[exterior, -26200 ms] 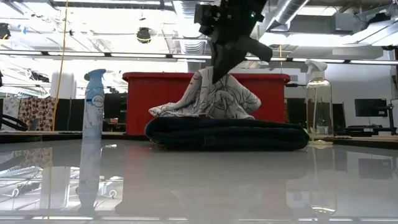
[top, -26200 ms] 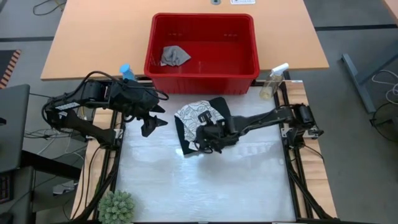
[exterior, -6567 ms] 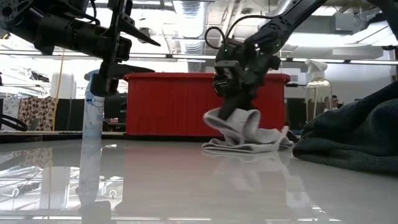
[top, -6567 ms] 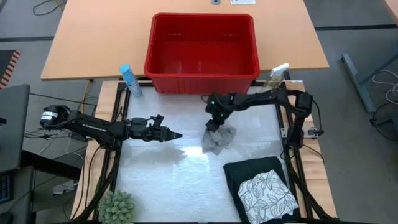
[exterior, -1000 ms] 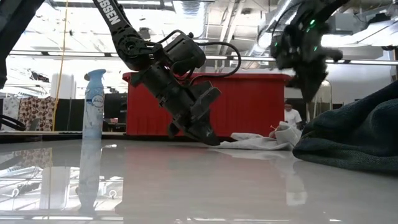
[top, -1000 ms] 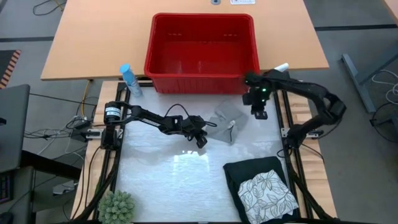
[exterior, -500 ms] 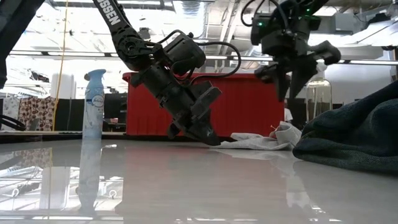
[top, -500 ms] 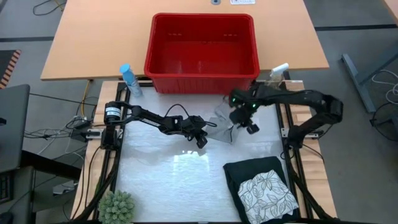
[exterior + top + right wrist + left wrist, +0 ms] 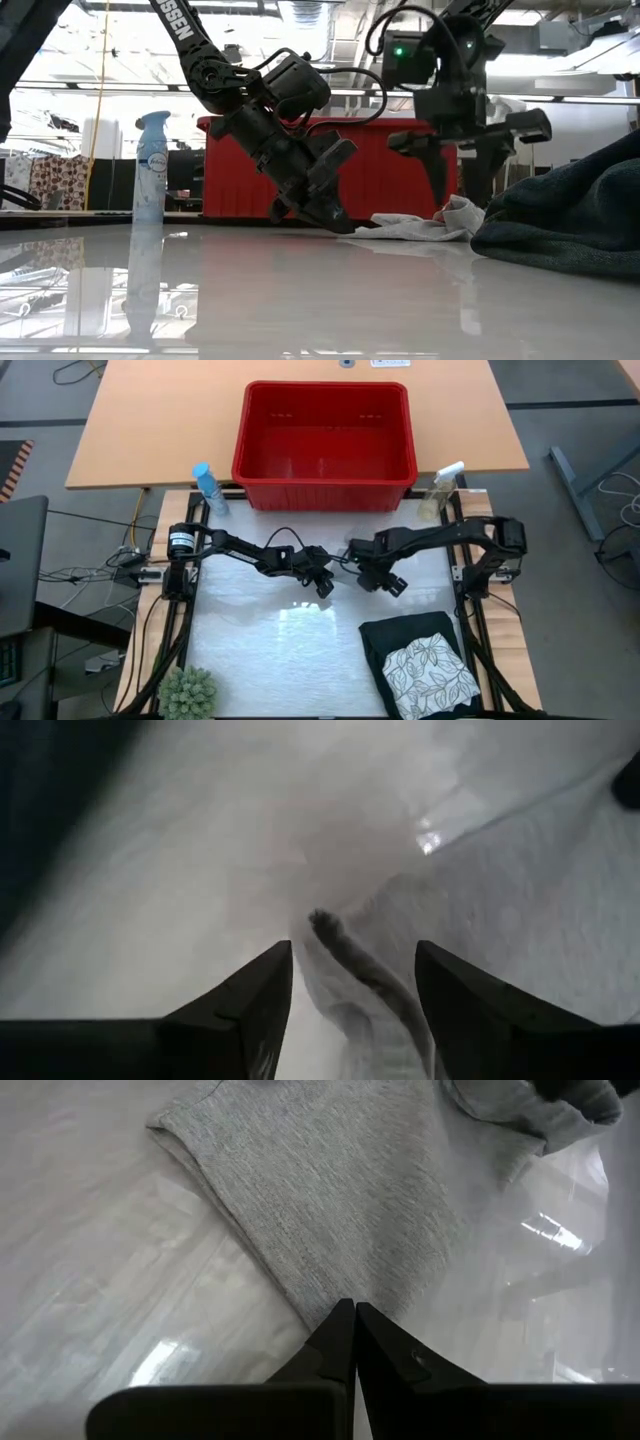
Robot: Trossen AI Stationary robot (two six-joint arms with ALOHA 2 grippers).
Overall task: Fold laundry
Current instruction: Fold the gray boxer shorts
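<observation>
Right end effector (image 9: 383,577) hangs just above the small grey cloth (image 9: 360,550), its fingers (image 9: 250,1005) spread apart with a raised fold of the fabric showing between them but not pinched. That cloth (image 9: 330,1200) lies crumpled on the worktop (image 9: 270,660) near the middle, between the two arms. At its other edge the left end effector (image 9: 322,585) is angled down onto the cloth's border, fingers (image 9: 345,1345) pressed together, tips resting on the fabric's edge; whether any fabric is caught between them cannot be told. In the low view the cloth (image 9: 425,222) sits flat with one bunched corner lifted beneath the right end effector (image 9: 462,180), while the left end effector (image 9: 320,210) touches down beside it.

Farther out, toward the near right corner, the dark jeans (image 9: 400,645) lie folded with the white leaf-print cloth (image 9: 430,675) folded on top. Beyond the cloth stands the red basket (image 9: 325,490), flanked by a blue spray can (image 9: 204,485) and a clear spray bottle (image 9: 440,490). A small green plant (image 9: 188,695) sits at the near left corner.
</observation>
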